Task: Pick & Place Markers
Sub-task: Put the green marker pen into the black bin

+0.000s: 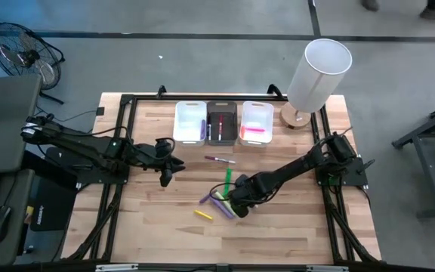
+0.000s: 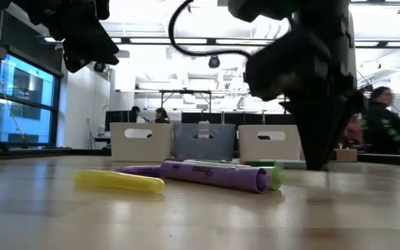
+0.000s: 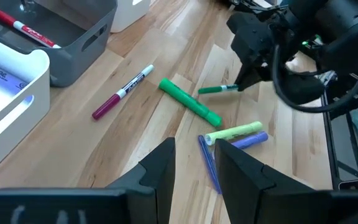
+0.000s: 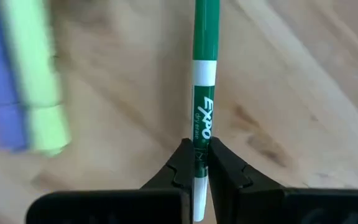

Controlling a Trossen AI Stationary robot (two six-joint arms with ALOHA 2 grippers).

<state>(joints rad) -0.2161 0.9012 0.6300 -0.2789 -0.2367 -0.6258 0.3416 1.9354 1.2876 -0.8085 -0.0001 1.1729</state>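
Several markers lie on the wooden table: a maroon pen (image 1: 220,159), a thick green highlighter (image 1: 228,180), a purple (image 2: 214,175) and a yellow-green one (image 3: 234,132) side by side, a blue pen (image 3: 208,163) and a yellow highlighter (image 2: 120,181). My right gripper (image 1: 240,207) is over this cluster, pointing down and shut on a slim green Expo marker (image 4: 202,93). My left gripper (image 3: 194,165) hangs open above the table's left half with nothing between its fingers. My right gripper pinches the Expo marker's barrel (image 4: 198,155) on the green printed label, near the end away from the green cap. The fingers come from above, point down and lie across the marker. The marker (image 3: 218,89) sticks out about level from the fingertips.
Three bins stand in a row at the far side: a white one (image 1: 189,121), a dark grey one (image 1: 222,122) with pens inside, and a white one (image 1: 256,122) holding pink markers. A white lamp (image 1: 316,75) stands at the far right corner. People (image 2: 384,125) are behind the table.
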